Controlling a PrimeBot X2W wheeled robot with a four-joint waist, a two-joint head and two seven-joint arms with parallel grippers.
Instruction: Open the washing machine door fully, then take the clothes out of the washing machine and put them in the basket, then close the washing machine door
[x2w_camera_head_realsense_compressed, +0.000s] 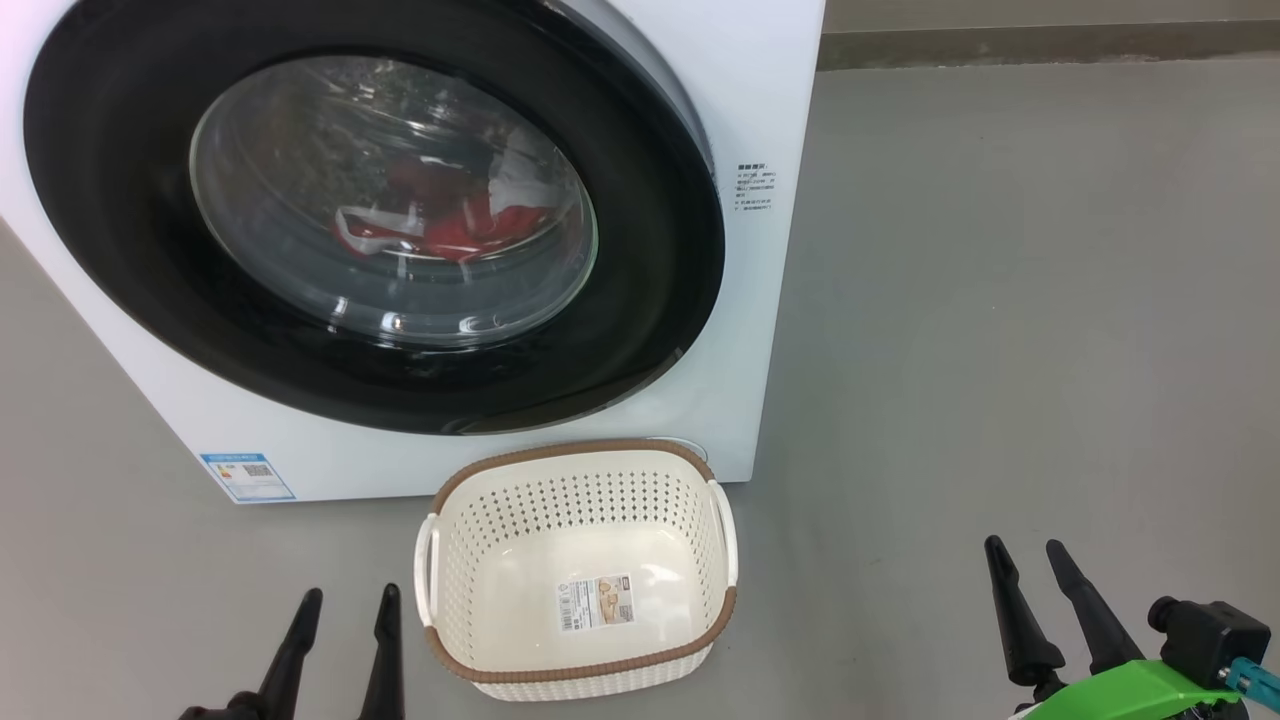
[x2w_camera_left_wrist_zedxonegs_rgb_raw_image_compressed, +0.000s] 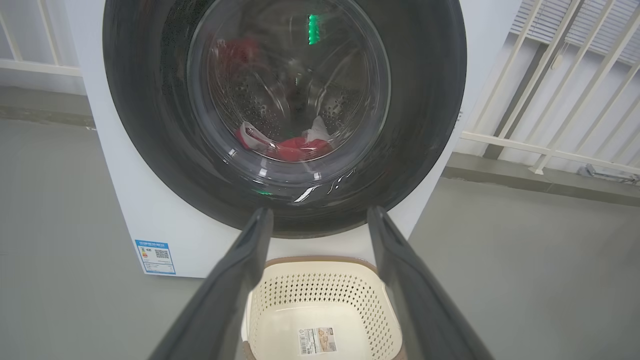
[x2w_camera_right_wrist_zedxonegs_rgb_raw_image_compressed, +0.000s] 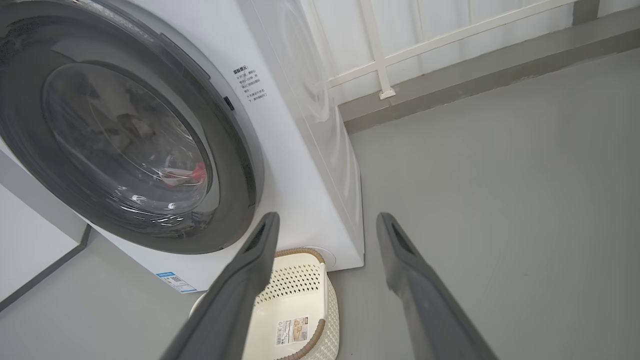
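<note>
The white washing machine (x2w_camera_head_realsense_compressed: 760, 120) stands on the floor with its round black-rimmed door (x2w_camera_head_realsense_compressed: 130, 270) flat against the front. Through the glass the red and white clothes (x2w_camera_head_realsense_compressed: 450, 225) lie low in the drum (x2w_camera_left_wrist_zedxonegs_rgb_raw_image_compressed: 260, 100). The cream basket (x2w_camera_head_realsense_compressed: 585, 470) sits right before the machine, nothing in it but a paper label. My left gripper (x2w_camera_head_realsense_compressed: 350, 597) is open at the lower left, beside the basket. My right gripper (x2w_camera_head_realsense_compressed: 1025, 550) is open at the lower right, well clear of the basket. The left wrist view faces the door (x2w_camera_left_wrist_zedxonegs_rgb_raw_image_compressed: 410, 100) and basket (x2w_camera_left_wrist_zedxonegs_rgb_raw_image_compressed: 320, 280) squarely.
Grey floor (x2w_camera_head_realsense_compressed: 1000, 300) spreads wide to the right of the machine. A blue label (x2w_camera_head_realsense_compressed: 247, 476) marks the machine's lower left corner. White railing bars (x2w_camera_right_wrist_zedxonegs_rgb_raw_image_compressed: 380, 65) and a low grey kerb (x2w_camera_right_wrist_zedxonegs_rgb_raw_image_compressed: 475, 75) run behind the machine.
</note>
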